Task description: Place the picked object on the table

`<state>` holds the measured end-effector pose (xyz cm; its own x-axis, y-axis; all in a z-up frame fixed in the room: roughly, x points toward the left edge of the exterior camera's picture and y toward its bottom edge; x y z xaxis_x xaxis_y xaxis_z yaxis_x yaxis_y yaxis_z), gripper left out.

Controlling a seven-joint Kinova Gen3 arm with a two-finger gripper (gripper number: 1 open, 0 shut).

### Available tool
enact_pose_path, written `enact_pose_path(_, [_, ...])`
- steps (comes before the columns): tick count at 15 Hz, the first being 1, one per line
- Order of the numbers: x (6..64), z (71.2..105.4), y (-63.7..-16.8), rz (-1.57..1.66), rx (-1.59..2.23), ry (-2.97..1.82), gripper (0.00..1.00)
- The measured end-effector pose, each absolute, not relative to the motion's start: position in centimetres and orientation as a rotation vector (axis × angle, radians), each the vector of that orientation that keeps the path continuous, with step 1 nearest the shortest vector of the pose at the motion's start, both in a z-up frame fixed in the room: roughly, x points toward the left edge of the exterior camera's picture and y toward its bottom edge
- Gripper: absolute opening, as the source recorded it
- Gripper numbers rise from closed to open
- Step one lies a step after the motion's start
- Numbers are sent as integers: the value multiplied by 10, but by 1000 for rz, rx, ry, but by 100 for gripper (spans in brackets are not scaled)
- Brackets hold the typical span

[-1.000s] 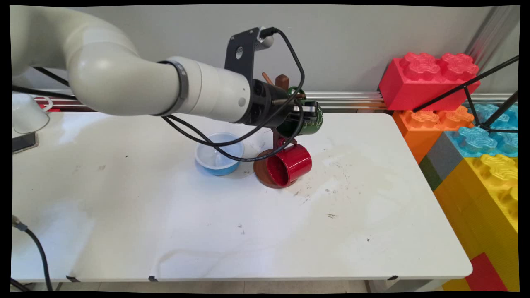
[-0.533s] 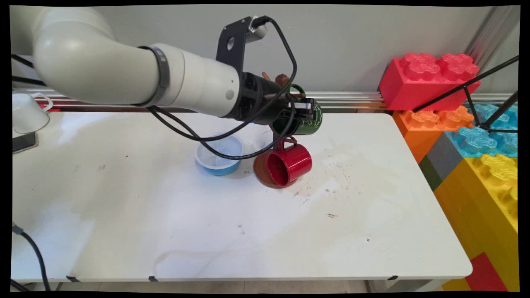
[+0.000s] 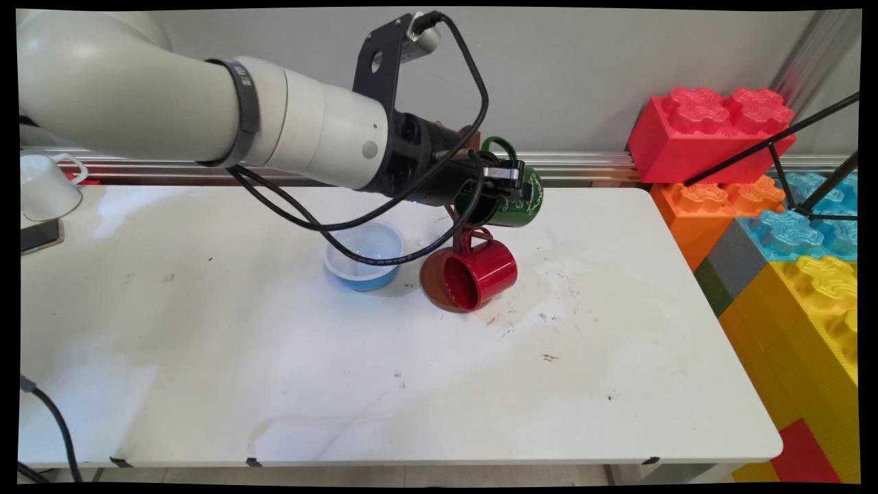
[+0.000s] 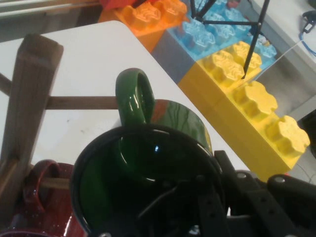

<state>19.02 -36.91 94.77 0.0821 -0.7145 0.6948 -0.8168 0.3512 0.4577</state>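
My gripper [image 3: 504, 175] is shut on the rim of a dark green mug [image 3: 523, 203], held on its side beside a brown wooden mug tree. The tree's round base [image 3: 431, 284] shows in the main view. In the hand view the green mug [image 4: 183, 118] fills the lower middle, with one finger [image 4: 237, 195] on its rim. Its handle [image 4: 132, 94] points up, next to the tip of a horizontal peg [image 4: 81, 102] on the tree's post [image 4: 27, 108]. I cannot tell whether the peg passes through the handle. A red mug [image 3: 480, 272] hangs from a lower peg.
A blue and white bowl [image 3: 363, 257] sits just left of the tree's base. A white mug [image 3: 42, 186] and a dark flat object [image 3: 38, 235] lie at the far left edge. Giant toy bricks [image 3: 710, 130] and a black tripod [image 3: 789, 158] stand right of the table.
The hand has shifted slightly right and tilted, carrying the green mug with it; the mug's handle now stands out more clearly above the gripper. The red mug and bowl have not moved.
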Motion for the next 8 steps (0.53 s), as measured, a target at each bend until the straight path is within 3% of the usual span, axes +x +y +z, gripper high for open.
enact_pose_path(8, [189, 947, -367, 57, 1366, -1673, 0])
